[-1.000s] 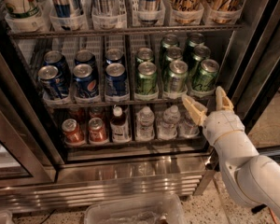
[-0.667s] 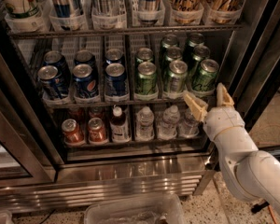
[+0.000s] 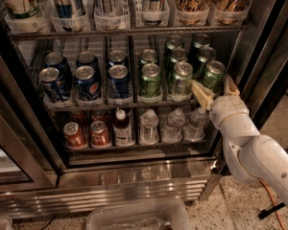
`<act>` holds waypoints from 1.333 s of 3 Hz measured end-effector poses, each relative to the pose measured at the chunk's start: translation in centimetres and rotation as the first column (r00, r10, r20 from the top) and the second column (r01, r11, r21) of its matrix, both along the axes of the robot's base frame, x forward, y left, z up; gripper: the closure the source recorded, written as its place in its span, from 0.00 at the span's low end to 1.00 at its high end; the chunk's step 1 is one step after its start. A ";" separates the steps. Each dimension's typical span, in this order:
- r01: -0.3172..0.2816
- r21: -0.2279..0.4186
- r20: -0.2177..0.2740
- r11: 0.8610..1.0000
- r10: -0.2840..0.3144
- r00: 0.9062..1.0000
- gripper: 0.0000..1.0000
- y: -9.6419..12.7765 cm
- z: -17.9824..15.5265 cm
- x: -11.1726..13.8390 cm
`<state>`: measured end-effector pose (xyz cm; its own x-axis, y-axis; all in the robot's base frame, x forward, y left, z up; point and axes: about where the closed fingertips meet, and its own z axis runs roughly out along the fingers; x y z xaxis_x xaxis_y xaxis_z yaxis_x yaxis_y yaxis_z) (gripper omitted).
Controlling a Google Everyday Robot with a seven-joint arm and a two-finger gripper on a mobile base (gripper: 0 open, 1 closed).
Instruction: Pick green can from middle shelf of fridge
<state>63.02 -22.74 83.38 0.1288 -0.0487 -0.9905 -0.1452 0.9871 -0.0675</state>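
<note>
Since a second ago, the gripper (image 3: 215,91) has edged upward, jaws spread, straddling the rightmost front green can (image 3: 213,75) on the fridge's (image 3: 134,186) middle shelf (image 3: 120,104); Pepsi cans (image 3: 88,84) sit left, speckled floor (image 3: 221,214) below.

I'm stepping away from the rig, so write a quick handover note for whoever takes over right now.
End effector: open, empty, at the right end of the middle shelf, its two fingers straddling the front-right green can without closing on it.
Things: green cans fill the three right lanes of that shelf, blue cans the three left lanes. The fridge is open to the arm.
Done: approach.
Left: close on the can, lift it, draw it out.
</note>
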 end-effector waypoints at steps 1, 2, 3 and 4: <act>0.007 0.004 -0.001 1.000 -0.007 1.000 0.31 -0.1 0.3 0.9; 0.013 0.001 -0.009 1.000 -0.013 1.000 0.33 -0.1 0.1 2.0; 0.013 0.001 -0.009 1.000 -0.013 1.000 0.58 -0.1 0.1 2.0; 0.013 0.001 -0.009 1.000 -0.013 1.000 0.81 -0.1 0.1 2.0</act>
<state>65.00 -22.88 83.50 0.1189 -0.0492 -0.9917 -0.1325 0.9890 -0.0650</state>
